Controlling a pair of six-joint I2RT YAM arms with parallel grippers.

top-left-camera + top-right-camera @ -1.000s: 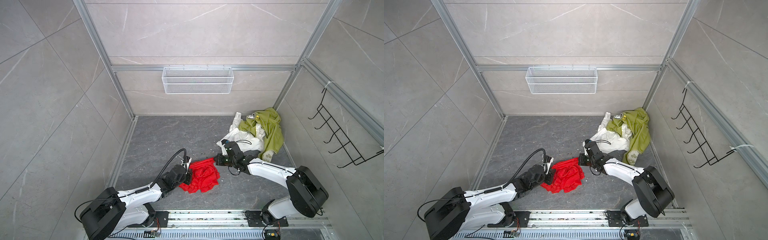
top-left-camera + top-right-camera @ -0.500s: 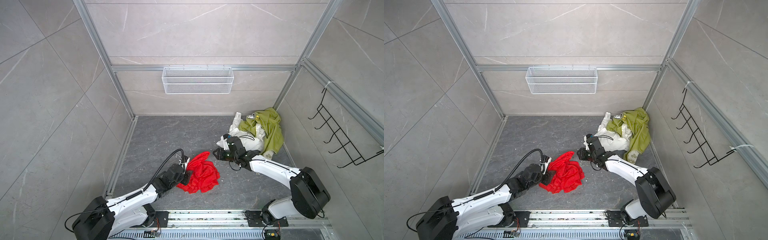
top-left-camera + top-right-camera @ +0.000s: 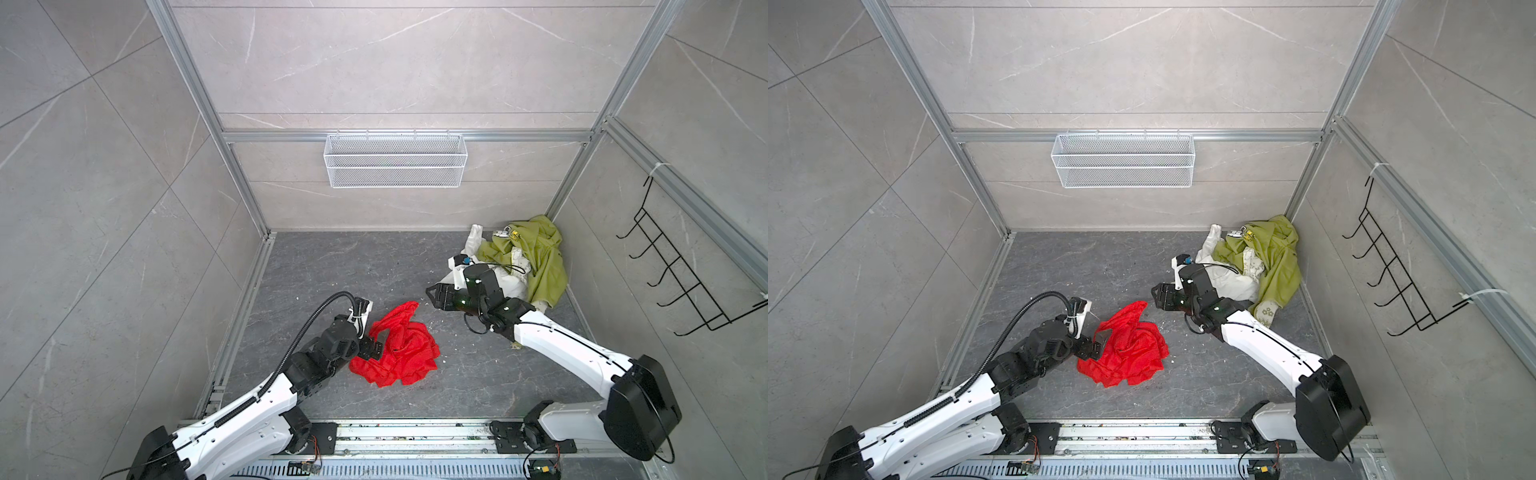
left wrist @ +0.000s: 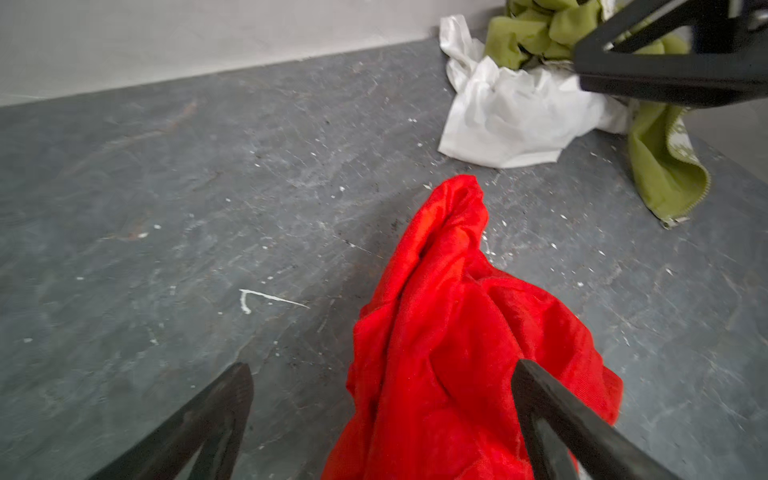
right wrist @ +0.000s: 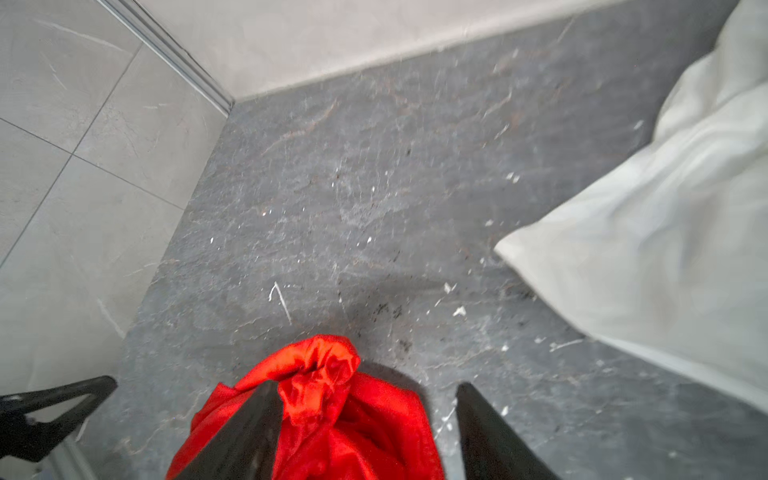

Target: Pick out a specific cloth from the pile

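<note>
- Both grippers have let go since a second ago: the left gripper (image 3: pixel 376 347) and right gripper (image 3: pixel 432 295), then pinched on the cloth (image 3: pixel 403 349), now stand with jaws apart, and the right one has drawn back toward 1 o'clock.
- Floor (image 3: pixel 332 270): dark stone, bare around the cloth, so the drop spot looks chosen for being well apart from everything else.
- Pile (image 3: pixel 536 257): heaped in the corner at 2 o'clock of the floor, olive over white (image 4: pixel 511 116). No red is left in it, so the picking-out looks done.
- Cloth: lies crumpled just 6 o'clock of the floor's middle, held by nothing. Its pulled-up tip (image 5: pixel 328 357) points to 1 o'clock, likely because the right jaws gripped it there.
- Left gripper (image 4: pixel 380 365): at the cloth's 9 o'clock, jaws wide, one finger (image 4: pixel 552 411) over the red edge; whether it touches I cannot tell.
- Right gripper (image 5: pixel 365 386): jaws parted and empty, just off the tip, between cloth and pile.
</note>
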